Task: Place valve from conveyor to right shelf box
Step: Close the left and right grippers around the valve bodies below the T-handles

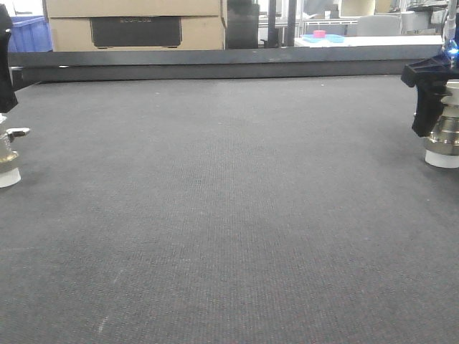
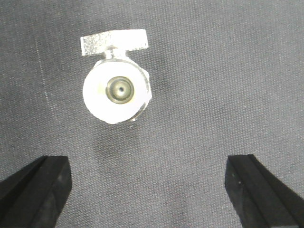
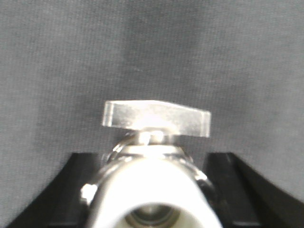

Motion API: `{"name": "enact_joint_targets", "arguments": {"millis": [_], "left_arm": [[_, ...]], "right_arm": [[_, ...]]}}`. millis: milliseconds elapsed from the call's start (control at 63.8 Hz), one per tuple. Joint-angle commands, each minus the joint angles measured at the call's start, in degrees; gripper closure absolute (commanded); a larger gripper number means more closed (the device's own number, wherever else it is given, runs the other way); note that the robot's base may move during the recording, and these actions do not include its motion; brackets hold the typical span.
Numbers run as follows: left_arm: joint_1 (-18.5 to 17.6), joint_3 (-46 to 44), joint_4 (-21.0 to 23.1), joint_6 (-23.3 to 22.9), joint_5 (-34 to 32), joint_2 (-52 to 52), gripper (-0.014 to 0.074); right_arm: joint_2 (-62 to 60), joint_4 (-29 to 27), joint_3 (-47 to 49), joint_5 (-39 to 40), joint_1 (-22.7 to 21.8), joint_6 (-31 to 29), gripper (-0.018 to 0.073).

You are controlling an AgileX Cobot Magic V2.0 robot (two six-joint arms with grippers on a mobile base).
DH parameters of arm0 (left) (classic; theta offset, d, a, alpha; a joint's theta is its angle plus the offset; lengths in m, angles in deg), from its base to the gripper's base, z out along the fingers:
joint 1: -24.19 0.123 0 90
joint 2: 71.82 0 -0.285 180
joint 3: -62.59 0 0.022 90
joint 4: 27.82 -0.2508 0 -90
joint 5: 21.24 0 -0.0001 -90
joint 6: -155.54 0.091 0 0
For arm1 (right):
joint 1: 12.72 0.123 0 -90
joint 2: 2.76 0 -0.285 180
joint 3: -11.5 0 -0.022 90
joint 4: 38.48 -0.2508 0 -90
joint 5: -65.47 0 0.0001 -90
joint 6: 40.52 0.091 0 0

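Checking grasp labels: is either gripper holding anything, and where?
Right gripper appears clamped on a valve, at its metal body below the handle; left gripper open, empty.

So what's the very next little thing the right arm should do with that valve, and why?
Probably close the right arm's jaws firmly on the valve. In the right wrist view they sit on both sides of its body, though whether they already pinch it is unclear; in the front view it stands on the conveyor, not yet lifted.
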Motion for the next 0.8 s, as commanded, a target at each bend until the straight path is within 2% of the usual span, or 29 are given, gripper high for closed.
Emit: {"name": "enact_joint_targets", "arguments": {"millis": [0,141,345,580,784], "left_arm": [[-0.14,-0.78,0.18,-0.40,0.25,-0.12,0.0047],[-0.14,-0.78,0.18,-0.40,0.25,-0.12,0.0047],[-0.14,-0.78,0.18,-0.40,0.72,-0.23,0.0047],[-0.14,-1.02,0.07,-0.40,-1.83,-1.68,0.0047],[-0.01,-2.30,-2.38,-0.40,-2.51,-6.57,0.0047]], "right_arm": [[-0.14,0.56,0.55,0.79,-0.25,-0.52,0.0459],[-0.14,0.56,0.55,0.79,-0.25,-0.52,0.0727],[-0.25,0.56,0.55,0.79,-0.25,-0.52,0.0720],[-0.25,0.56,0.55,0.79,-0.25,-0.52,0.0720],[-0.25,0.56,0.55,0.79,-0.25,-0.52,0.0720]]}}
